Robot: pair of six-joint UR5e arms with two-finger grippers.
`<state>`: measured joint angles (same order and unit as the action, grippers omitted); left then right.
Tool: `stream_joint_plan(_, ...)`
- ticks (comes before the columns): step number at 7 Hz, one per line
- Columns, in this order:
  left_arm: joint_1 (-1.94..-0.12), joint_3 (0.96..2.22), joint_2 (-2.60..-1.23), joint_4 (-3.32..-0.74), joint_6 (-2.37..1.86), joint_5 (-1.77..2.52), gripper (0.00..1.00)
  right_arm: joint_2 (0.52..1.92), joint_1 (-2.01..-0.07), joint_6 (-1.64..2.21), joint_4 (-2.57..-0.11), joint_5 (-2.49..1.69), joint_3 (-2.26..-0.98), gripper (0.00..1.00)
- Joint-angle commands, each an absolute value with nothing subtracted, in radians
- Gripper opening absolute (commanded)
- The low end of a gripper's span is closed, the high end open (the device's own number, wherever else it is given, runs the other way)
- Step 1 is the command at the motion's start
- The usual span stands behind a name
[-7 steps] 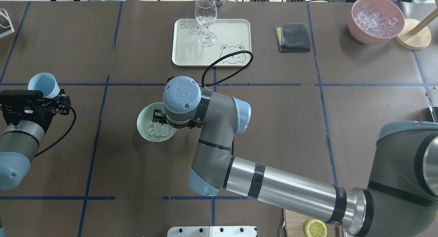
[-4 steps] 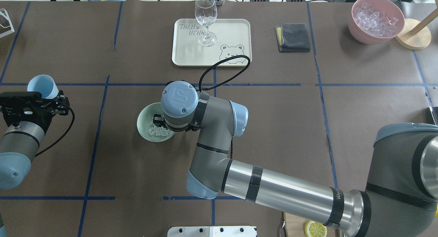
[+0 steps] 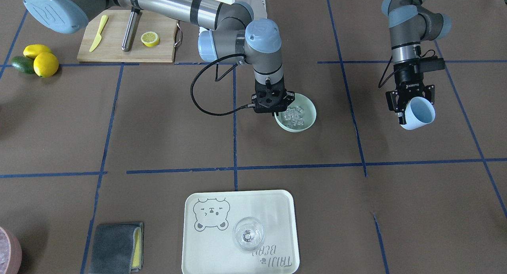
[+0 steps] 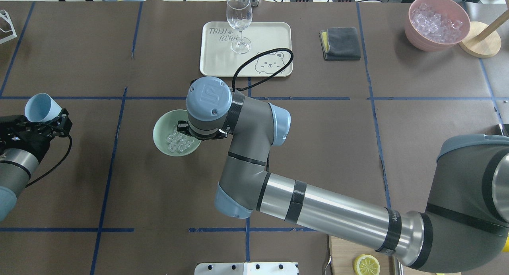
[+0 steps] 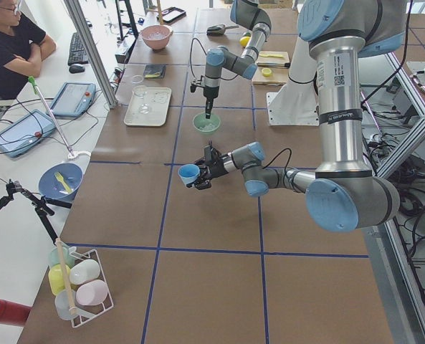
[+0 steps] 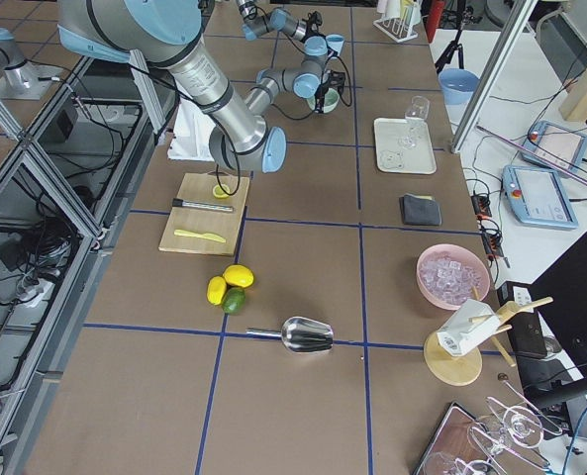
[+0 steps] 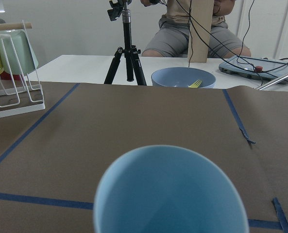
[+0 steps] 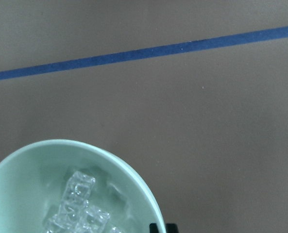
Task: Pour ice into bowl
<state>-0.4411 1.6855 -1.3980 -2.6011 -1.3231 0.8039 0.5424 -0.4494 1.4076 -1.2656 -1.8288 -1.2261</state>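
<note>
Ice in the bowl, cup to its left, tray beyond

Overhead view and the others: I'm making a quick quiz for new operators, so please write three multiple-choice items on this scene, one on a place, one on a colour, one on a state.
1. Where does the wine glass stand?
A) on the tray
B) on the folded cloth
C) on the cutting board

2. What colour is the cup held by the left gripper?
A) red
B) light blue
C) black

3. What state is the bowl in?
A) upside down
B) empty
C) holding ice

Answers:
1 A: its foot rests on the tray, near the bear drawing.
2 B: the front-facing and left wrist views both show it pale blue.
3 C: clear cubes lie inside it.
</note>
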Motion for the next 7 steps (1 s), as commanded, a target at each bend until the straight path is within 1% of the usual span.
stream_joint_plan(1,-0.436,1.637,-1.399,-2.605,-1.350,0.680,0.00,0.563,-0.538,1.410,-1.298,-1.961,-1.309,0.00)
stream_joint_plan(2,-0.424,1.634,-1.399,-2.605,-1.350,0.678,0.00,0.615,-0.563,1.405,-1.340,-1.977,-1.397,0.00)
stream_joint_plan(3,-0.388,1.631,-1.399,-2.602,-1.382,0.678,0.00,0.718,-0.590,1.404,-1.344,-1.980,-1.513,0.00)
stream_joint_plan(4,-0.356,1.596,-1.401,-2.599,-1.443,0.661,0.00,0.814,-0.612,1.396,-1.345,-1.985,-1.598,0.00)
stream_joint_plan(6,-0.316,1.553,-1.401,-2.597,-1.492,0.637,0.00,0.938,-0.684,1.312,-1.345,-2.034,-1.693,0.00)
stream_joint_plan(7,-0.304,1.551,-1.399,-2.597,-1.496,0.635,0.00,1.013,-0.736,1.252,-1.345,-2.083,-1.748,0.00)
